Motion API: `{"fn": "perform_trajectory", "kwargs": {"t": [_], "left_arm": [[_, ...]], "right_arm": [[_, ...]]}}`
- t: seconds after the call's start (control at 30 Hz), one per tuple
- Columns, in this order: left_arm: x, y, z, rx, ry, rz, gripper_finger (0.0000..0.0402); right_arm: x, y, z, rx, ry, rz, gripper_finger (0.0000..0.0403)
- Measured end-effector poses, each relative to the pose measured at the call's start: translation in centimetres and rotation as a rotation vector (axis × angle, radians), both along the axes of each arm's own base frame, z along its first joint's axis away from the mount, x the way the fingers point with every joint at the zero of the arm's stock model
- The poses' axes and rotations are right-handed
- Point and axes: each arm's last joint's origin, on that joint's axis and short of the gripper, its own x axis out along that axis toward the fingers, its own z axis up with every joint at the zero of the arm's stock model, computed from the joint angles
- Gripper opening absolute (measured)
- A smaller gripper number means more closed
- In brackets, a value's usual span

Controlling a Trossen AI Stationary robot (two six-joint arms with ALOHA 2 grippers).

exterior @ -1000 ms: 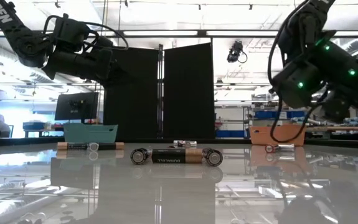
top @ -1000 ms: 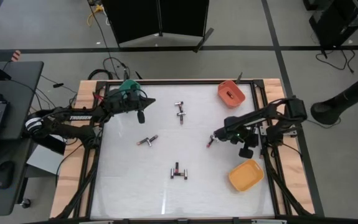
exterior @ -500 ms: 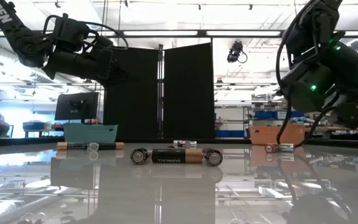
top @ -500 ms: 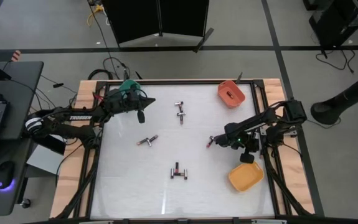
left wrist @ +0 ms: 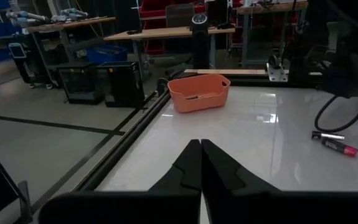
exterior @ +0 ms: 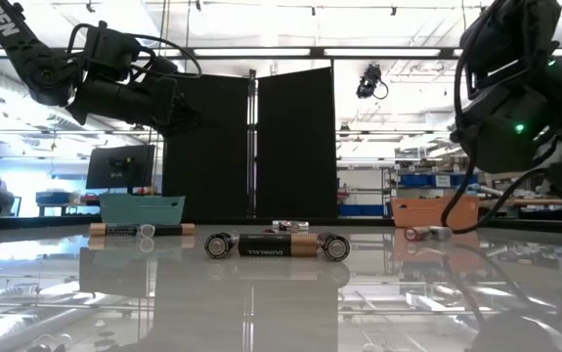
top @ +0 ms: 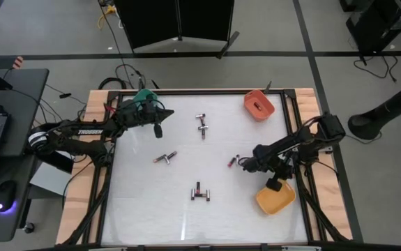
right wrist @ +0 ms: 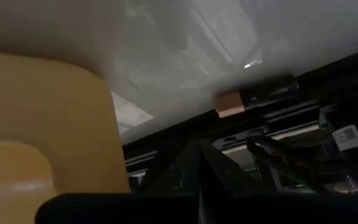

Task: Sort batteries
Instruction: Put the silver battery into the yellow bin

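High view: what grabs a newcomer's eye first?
Three coloured bins at the white table's edges: an orange-red bin at the far right corner, a yellow bin at the right edge, a teal bin at the far left. Small batteries lie scattered between them. The right gripper, shut, hangs by the yellow bin's rim.

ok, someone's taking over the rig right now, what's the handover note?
Left hand: shut, empty, hovering by the teal bin at the far left corner.
Right hand: shut, nothing seen in it, over the yellow bin's rim.
Batteries loose on the table: group far centre, three mid-left, cluster near centre, pair beside the right arm, one red-banded.
Done: the orange bin holds something dark; I can't tell what. The yellow bin looks empty.
Left: all the loose ones above need sorting.
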Motion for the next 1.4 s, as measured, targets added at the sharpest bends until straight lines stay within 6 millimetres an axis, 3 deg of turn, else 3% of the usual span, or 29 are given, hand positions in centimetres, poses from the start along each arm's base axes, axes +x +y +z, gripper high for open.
{"fn": "perform_trajectory", "kwargs": {"t": [0.23, 0.47, 0.77, 0.97, 1.2, 1.4], "left_arm": [[0.0, 0.0, 0.0, 0.004, 0.002, 0.0, 0.0006], [0.0, 0.0, 0.0, -0.003, 0.004, -0.008, 0.0006], [0.0, -0.1, -0.6, -0.037, 0.05, -0.011, 0.0006], [0.0, -0.2, -0.6, -0.04, 0.049, -0.04, 0.0006], [0.0, -0.3, -0.8, -0.054, 0.071, -0.049, 0.0006], [0.0, -0.3, -1.0, -0.068, 0.09, -0.049, 0.0006]], "right_arm": [[0.4, 0.0, -0.1, -0.118, -0.038, 0.038, 0.0009], [2.3, -2.3, 2.8, -0.246, -0.085, 0.11, 0.0008], [7.7, -5.5, 5.9, -0.273, -0.856, -0.006, 0.0019], [10.8, -6.0, 5.9, -0.283, -1.15, 0.043, 0.0076], [11.8, -5.4, 3.9, -0.318, -1.122, 0.092, 0.0189], [12.4, -5.5, 5.0, -0.297, -1.167, 0.255, 0.0263]]}}
